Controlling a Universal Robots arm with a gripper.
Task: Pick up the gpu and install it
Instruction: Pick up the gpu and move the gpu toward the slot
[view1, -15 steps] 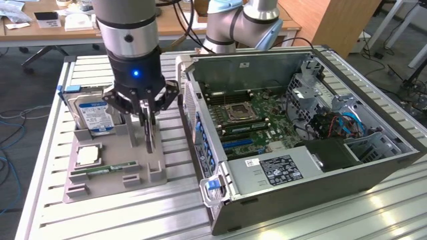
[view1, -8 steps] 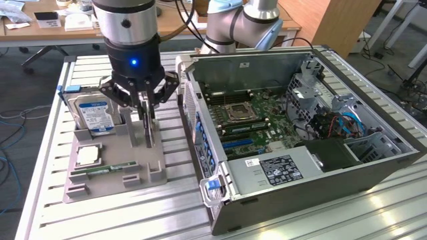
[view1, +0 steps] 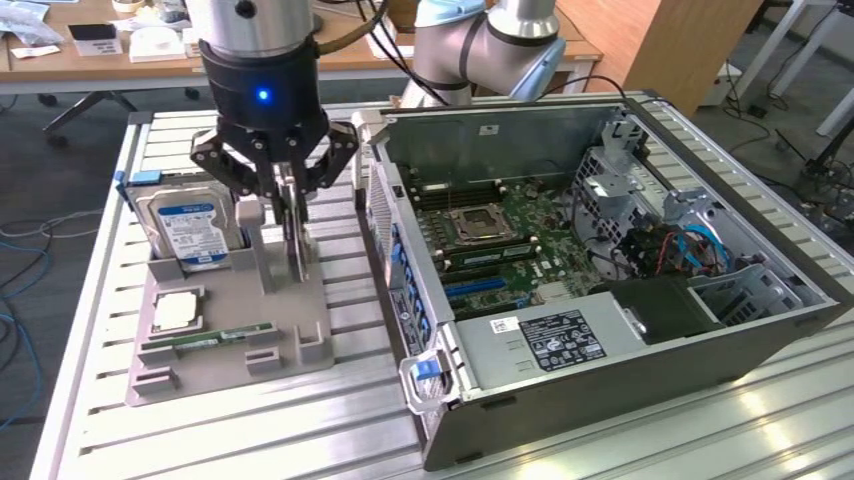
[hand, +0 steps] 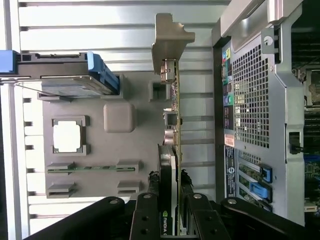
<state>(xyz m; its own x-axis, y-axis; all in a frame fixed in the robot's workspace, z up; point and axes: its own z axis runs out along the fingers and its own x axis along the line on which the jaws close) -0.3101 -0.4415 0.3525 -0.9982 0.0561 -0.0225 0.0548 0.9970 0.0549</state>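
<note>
black claw (view1: 283, 205) pinching thin green gpu card with silver bracket (view1: 284, 255), upright at grey tray (view1: 227, 365) on metal desk (view1: 267, 430). square grip advised; card to be lifted straight, bracket kept clear of open grey computer case (view1: 747, 340).

The gpu (hand: 168, 162) bears an NVIDIA mark on its black cooler. Print on the hard drive label (view1: 188, 222) and the power supply sticker (view1: 566, 340) is too small to read.
</note>
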